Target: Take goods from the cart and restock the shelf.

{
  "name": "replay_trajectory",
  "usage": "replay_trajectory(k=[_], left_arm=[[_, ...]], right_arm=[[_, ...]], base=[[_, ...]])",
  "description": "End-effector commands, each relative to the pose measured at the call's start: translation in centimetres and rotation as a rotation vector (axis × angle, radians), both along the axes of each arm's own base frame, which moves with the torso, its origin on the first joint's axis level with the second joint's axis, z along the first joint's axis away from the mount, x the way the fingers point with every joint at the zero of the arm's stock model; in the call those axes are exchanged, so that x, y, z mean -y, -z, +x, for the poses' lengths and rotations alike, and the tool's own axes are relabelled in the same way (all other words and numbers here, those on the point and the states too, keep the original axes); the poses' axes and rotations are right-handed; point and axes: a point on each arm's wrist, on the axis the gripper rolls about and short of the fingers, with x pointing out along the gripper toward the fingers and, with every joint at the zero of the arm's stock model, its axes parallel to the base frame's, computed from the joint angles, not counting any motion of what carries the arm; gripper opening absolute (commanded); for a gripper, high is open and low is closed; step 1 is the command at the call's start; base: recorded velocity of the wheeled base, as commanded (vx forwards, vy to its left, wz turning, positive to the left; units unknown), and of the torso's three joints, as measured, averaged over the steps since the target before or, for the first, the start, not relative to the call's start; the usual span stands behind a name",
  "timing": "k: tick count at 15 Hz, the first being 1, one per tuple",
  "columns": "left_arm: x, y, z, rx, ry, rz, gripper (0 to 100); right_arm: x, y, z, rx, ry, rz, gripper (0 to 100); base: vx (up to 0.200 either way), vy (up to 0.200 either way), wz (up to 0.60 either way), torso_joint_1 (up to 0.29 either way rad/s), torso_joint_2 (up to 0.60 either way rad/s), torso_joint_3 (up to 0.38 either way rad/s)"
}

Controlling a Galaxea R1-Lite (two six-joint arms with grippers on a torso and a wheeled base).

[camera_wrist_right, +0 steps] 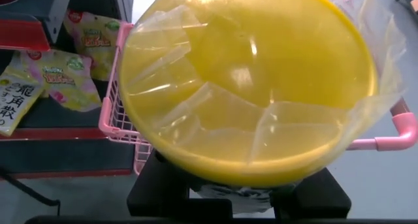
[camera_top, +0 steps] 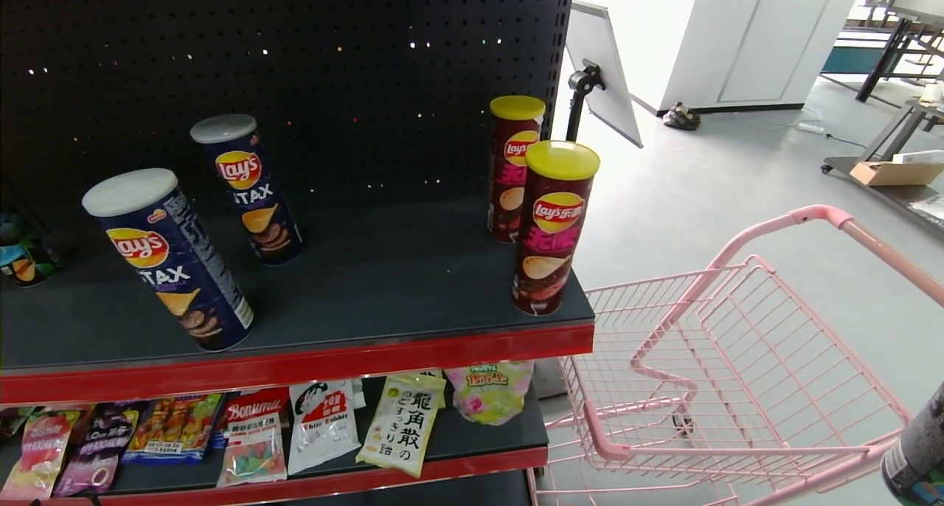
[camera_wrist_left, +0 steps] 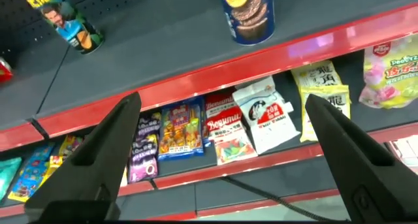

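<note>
Right claw (camera_wrist_right: 238, 192) seems clenched on the chip can (camera_wrist_right: 248, 80), grip hidden under its lid; cart (camera_top: 815, 214) below the claw, shelf (camera_top: 369, 285) to its left. Swinging over, it could topple the maroon can (camera_top: 553, 226) at the edge. Left claw (camera_wrist_left: 222, 100) released.

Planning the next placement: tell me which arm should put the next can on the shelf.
Right looks better: the right hand grips a yellow-lidded can by the pink cart, near the shelf's right end. The left hand is open and empty, facing the snack bags below.
</note>
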Motion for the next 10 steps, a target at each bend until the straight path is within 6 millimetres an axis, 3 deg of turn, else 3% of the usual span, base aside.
replay_trajectory(k=[1, 4, 9, 10], left_arm=[[0.0, -0.01, 0.01, 0.0, 0.0, 0.0, 100], [0.0, 0.04, 0.02, -0.002, 0.0, 0.0, 100], [0.0, 0.04, -0.01, 0.0, 0.001, -0.001, 100], [0.0, 0.04, -0.03, 0.001, 0.001, 0.0, 100]], right_arm=[[0.0, 0.04, -0.02, -0.001, 0.0, -0.001, 0], [0.0, 0.04, -0.05, 0.0, 0.0, -0.001, 0], [0.01, 0.07, -0.08, 0.0, 0.0, 0.001, 0], [0.01, 0.07, -0.08, 0.0, 0.0, 0.001, 0]], base=[[-0.2, 0.0, 0.0, 0.012, 0.01, 0.002], [-0.2, 0.0, 0.0, -0.002, 0.01, 0.001], [0.0, 0.0, 0.0, 0.0, 0.0, 0.0], [0.0, 0.2, 0.0, 0.012, 0.01, -0.002]])
